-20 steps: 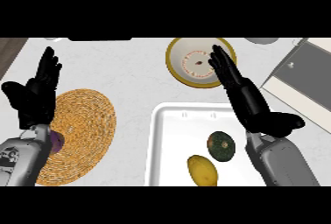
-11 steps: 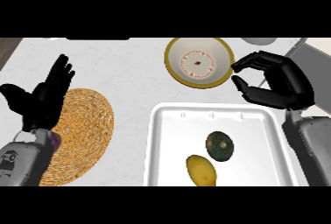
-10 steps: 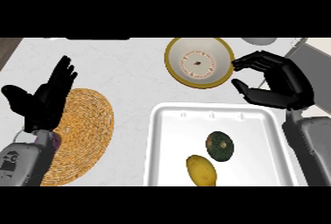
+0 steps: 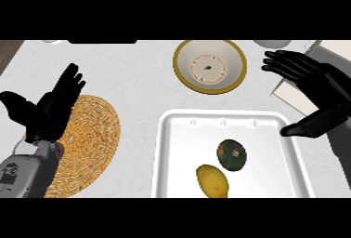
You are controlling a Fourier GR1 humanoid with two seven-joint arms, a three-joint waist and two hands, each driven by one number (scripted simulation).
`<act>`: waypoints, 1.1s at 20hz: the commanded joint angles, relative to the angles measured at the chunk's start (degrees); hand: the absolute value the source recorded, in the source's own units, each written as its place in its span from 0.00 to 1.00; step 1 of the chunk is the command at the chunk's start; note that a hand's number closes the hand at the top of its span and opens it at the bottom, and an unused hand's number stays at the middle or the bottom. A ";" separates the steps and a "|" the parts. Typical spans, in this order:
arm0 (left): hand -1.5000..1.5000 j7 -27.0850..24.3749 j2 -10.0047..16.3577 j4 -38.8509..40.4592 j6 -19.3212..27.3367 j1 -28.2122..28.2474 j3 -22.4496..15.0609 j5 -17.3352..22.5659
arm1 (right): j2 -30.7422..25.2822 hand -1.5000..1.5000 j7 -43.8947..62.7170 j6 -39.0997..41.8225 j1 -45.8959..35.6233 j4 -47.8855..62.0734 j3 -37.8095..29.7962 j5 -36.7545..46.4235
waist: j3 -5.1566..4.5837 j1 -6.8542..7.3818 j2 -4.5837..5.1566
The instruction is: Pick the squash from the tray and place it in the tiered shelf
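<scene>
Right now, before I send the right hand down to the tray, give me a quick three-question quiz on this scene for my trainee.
1. How many items lie in the white tray?
2. True or false: the right hand has its fingers curled round the dark green item.
3. In the head view, which thing does the left hand overlap? A) the woven mat B) the yellow-rimmed plate C) the tray

Key
1. Two: the dark green item and a yellow one.
2. False: its fingers are straight, it holds nothing, and it shows by the tray's far right corner.
3. A
</scene>
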 commanded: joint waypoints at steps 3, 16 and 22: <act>0.50 -0.01 0.94 0.75 -0.80 0.03 1.00 0.03 | -10.42 0.00 11.42 7.58 -1.78 -9.00 6.16 3.56 | -0.19 -0.68 -0.51; 0.50 0.73 -0.41 -1.80 -1.59 0.90 0.57 0.08 | -11.01 0.00 26.67 2.13 -3.64 -30.44 23.03 37.86 | -0.03 0.52 -0.03; 0.50 -2.28 -1.15 1.39 -3.67 1.54 1.56 -0.10 | -4.28 0.00 38.84 3.58 -1.68 -36.65 31.32 44.76 | -0.07 0.22 -0.06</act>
